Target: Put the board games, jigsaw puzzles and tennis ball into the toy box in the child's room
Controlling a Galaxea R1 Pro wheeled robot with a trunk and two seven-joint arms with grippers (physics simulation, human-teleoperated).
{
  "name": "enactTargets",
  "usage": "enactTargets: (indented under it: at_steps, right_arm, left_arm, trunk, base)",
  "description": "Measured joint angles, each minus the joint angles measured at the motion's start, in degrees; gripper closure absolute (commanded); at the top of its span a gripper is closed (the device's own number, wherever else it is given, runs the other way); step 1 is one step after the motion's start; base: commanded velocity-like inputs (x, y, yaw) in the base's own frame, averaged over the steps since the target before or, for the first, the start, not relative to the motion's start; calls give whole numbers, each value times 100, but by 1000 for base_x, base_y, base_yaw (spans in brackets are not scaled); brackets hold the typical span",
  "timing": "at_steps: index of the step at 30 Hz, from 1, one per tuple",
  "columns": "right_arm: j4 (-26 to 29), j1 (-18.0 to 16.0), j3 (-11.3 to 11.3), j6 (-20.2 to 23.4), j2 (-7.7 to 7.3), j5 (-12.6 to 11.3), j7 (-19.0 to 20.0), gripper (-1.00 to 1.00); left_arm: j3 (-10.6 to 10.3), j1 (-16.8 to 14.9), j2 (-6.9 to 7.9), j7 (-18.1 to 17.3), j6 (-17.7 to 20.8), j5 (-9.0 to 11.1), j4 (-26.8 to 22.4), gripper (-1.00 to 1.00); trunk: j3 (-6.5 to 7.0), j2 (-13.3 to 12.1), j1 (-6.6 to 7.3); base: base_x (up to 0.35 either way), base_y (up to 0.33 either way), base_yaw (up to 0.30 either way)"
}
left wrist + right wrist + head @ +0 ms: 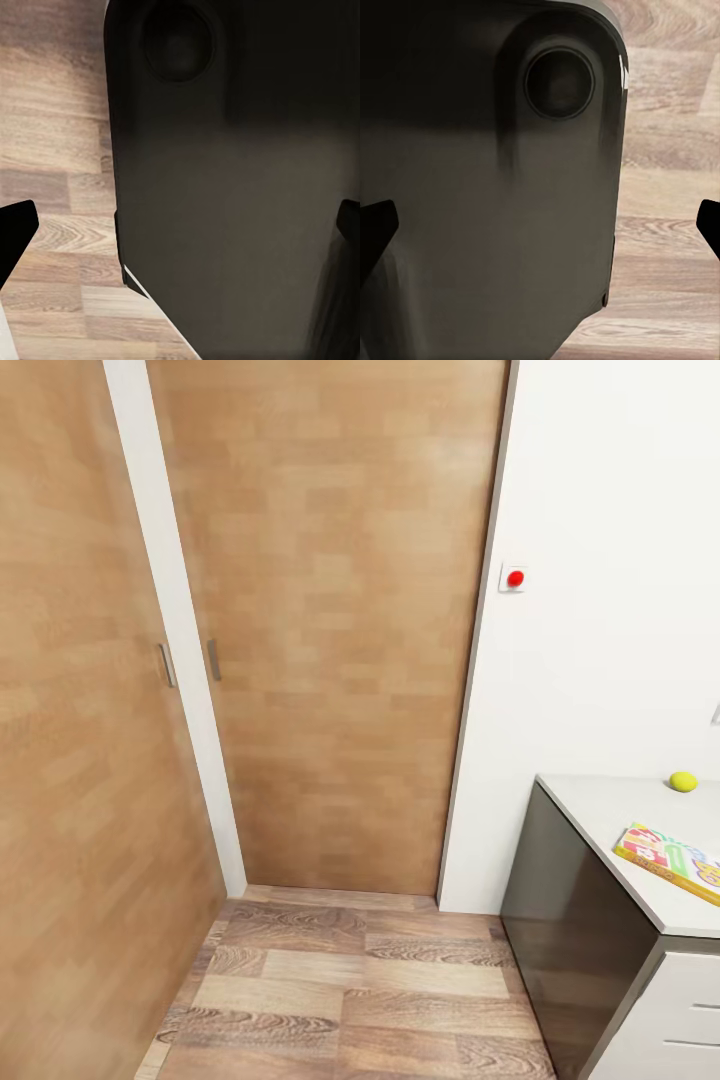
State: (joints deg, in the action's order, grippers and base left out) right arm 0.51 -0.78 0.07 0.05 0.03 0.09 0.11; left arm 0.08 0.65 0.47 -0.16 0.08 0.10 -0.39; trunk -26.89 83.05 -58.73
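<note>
Tennis ball (683, 781), board game (672, 860) on table (610, 810)

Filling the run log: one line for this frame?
phase: transit | table: tennis ball, board game | left gripper: open | right gripper: open

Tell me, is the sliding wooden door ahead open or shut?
Shut. The wooden door fills its frame from the white post to the wall edge, with no gap showing; its handle sits beside the post.
</note>
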Motion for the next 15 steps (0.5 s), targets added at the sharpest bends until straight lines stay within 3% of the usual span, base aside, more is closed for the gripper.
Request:
enactTargets:
  at_steps: [15]
  right_arm:
    - [18,-32,4,-8,22,-4,-6,-100]
  left_arm:
    - [2,12,-2,0,-2,2,5,-100]
  trunk:
    - [0,0,0]
  base:
    - [0,0,-11]
